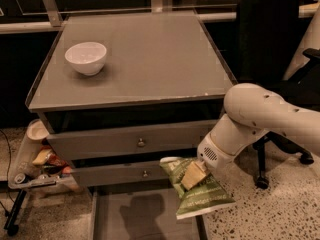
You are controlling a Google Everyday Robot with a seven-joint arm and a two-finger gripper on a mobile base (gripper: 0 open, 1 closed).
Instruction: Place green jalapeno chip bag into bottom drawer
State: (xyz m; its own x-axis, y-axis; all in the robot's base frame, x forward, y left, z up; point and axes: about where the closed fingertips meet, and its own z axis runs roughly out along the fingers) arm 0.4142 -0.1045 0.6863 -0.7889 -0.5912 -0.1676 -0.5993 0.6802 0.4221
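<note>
The green jalapeno chip bag hangs tilted in front of the cabinet's lower right corner, above the right side of the bottom drawer. My gripper is shut on the bag's upper middle, at the end of the white arm that comes in from the right. The bottom drawer is pulled open at the frame's lower edge, a shallow grey tray with a bare floor. The bag's lower end overhangs the drawer's right wall.
A white bowl sits on the grey cabinet top at the left. Two upper drawers with knobs are shut. A low rack with snacks stands at the left. A black office chair stands at the right on speckled floor.
</note>
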